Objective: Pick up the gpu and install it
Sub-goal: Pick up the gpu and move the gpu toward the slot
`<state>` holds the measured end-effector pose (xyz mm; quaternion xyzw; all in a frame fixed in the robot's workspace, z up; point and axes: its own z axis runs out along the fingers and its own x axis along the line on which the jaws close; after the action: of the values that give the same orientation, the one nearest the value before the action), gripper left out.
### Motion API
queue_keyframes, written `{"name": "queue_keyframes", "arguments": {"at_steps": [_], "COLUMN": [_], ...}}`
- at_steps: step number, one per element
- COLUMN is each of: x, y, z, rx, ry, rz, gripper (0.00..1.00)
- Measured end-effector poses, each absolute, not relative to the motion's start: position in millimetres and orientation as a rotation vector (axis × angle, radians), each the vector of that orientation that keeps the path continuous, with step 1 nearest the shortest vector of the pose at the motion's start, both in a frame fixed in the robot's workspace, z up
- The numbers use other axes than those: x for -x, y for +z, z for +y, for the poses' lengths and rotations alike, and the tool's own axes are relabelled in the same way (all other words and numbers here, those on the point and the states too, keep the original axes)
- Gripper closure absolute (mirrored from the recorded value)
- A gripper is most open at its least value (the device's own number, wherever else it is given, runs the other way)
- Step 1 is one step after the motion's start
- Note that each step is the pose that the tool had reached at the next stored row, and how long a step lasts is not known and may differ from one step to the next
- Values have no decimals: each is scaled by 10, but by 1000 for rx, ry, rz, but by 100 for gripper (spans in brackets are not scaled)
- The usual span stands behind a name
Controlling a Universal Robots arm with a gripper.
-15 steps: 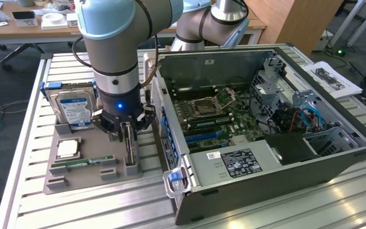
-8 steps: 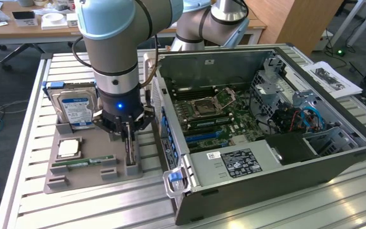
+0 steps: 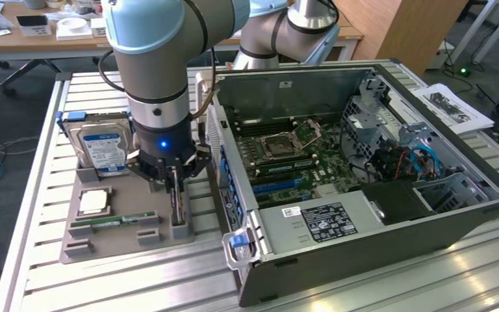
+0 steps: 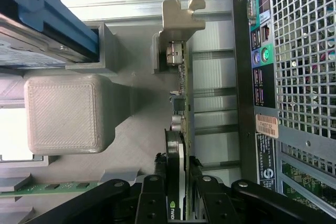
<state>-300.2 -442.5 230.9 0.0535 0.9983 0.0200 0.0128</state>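
Note:
The gpu (image 3: 179, 207) stands on its long edge in a slot of the grey holder tray (image 3: 115, 246), just beside the open computer case (image 3: 457, 214). My gripper (image 3: 173, 179) has come straight down over the card. In the wrist view the black fingers (image 4: 152, 200) press both faces of the gpu (image 4: 178, 145), so my gripper (image 4: 177, 195) is shut on it. The card's silver bracket end (image 4: 181, 17) sits in the tray's far support. The card still rests in the slot.
In the same tray stand a hard drive (image 3: 102, 146) with a blue-white label, a processor (image 3: 93, 201) and a green memory stick (image 3: 111, 222). The case lies open with its motherboard (image 3: 293, 156) exposed. Papers (image 3: 453, 107) lie at the exterior view's right.

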Motion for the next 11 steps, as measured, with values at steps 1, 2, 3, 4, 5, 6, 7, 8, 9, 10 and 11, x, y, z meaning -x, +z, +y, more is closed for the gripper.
{"name": "queue_keyframes", "arguments": {"at_steps": [1, 2, 3, 4, 5, 6, 7, 8, 9, 10, 11], "x": [3002, 3002, 3002, 3002, 3002, 3002, 3002, 3002, 3002, 3002, 3002], "y": [2309, 2309, 2308, 2307, 2307, 2306, 2306, 2305, 2305, 2305, 2305], "z": [-4425, -4425, -4425, -4425, -4425, -4425, -4425, -4425, -4425, -4425, -4425], "rx": [-167, -165, -153, -132, -111, -99, -94, -94, -94, -94, -94], "ry": [62, 62, 62, 62, 63, 63, 63, 63, 63, 63, 63], "rz": [3111, 3111, 3112, 3113, 3114, 3115, 3115, 3115, 3115, 3115, 3115], "gripper": [73, 73, 73, 73, 73, 73, 73, 73, 73, 73, 73]}}
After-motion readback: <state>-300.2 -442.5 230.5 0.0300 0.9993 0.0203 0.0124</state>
